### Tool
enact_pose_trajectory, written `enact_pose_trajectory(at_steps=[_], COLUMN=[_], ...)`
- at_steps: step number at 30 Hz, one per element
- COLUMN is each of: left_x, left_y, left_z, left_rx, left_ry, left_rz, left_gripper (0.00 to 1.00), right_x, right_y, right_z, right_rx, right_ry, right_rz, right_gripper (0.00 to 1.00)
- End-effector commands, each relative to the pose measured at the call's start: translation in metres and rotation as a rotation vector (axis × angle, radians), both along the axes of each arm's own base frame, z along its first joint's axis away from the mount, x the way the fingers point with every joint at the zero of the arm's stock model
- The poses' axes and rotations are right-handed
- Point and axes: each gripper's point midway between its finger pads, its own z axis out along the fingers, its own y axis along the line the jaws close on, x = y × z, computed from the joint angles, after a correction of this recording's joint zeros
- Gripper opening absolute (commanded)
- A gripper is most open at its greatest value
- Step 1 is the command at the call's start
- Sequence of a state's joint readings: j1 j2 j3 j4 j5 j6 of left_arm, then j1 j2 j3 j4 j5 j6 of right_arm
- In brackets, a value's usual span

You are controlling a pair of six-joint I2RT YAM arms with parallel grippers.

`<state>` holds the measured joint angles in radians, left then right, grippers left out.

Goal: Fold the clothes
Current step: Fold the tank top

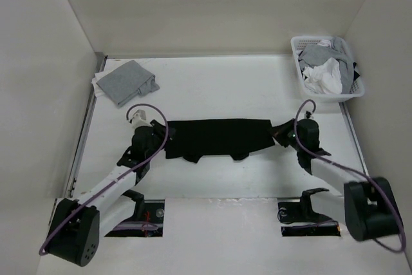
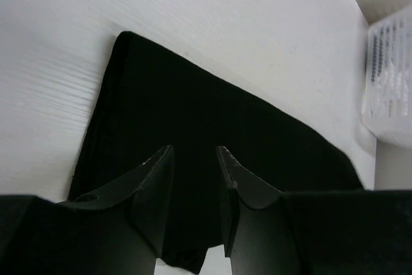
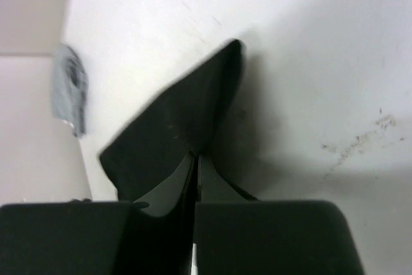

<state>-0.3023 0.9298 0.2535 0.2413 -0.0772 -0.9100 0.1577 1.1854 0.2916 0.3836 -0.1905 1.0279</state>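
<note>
White is the table (image 1: 212, 181), and across its middle the black tank top (image 1: 215, 136) is laid out in a long band running left to right between the two arms. It is judged to be light and limp. No shape will be held by it unaided, so an edge lifted at one point can be expected to sag and drag. It is best taken at the corners or end hems, both ends together, so that a fold line comes out straight.

At the far right corner a white basket (image 1: 327, 69) is seen with white and grey garments in it, well apart from the top. At the far left a folded grey garment (image 1: 125, 83) is lying.

The right gripper (image 3: 195, 156) is closed tight, with the right end of the top pinched between its fingers and drawn into a raised peak. The left gripper (image 2: 193, 172) is seen with its fingers partly apart over the left end. Whether any cloth is caught between them cannot be told.

Only in the overhead view are the garment's whole length and both ends shown together, but the jaws are small and dark there. The pinch and the peak are given only by the right wrist view. The gap between the left fingers is given only by the left wrist view.
</note>
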Motion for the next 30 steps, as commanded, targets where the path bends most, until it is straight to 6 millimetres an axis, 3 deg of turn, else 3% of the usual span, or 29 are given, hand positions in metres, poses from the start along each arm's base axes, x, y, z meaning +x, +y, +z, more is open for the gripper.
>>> enact_pose_trajectory(at_steps=[1,6,9,17,24,28,30], left_x=[0.015,0.005,0.001,-0.014,-0.024,-0.023,-0.022], left_y=[-0.029,-0.069,-0.081,-0.078,-0.058,-0.044,-0.039], left_z=[0.046,0.057,0.06,0.06,0.063,0.063,0.061], left_rx=[-0.023,-0.032,-0.051,-0.09,-0.123,-0.141,-0.152], left_ry=[-0.141,-0.164,-0.175,-0.192,-0.218,-0.225,-0.22], left_rz=[-0.024,-0.118,-0.147,-0.16,-0.149,-0.134,-0.127], left_gripper=[0.3,0.3,0.3,0.31,0.32,0.32,0.32], right_x=[-0.002,-0.005,-0.004,-0.005,-0.007,0.001,0.005], right_y=[-0.03,-0.055,-0.035,0.072,0.166,0.218,0.239], right_z=[0.032,0.084,0.11,0.135,0.127,0.11,0.1], right_rx=[-0.124,-0.291,-0.336,-0.403,-0.464,-0.483,-0.478], right_ry=[-0.082,-0.156,-0.184,-0.177,-0.104,-0.057,-0.038], right_rz=[-0.089,-0.134,-0.07,0.125,0.242,0.292,0.31], right_gripper=[0.0,0.0,0.0,0.0,0.0,0.01,0.07])
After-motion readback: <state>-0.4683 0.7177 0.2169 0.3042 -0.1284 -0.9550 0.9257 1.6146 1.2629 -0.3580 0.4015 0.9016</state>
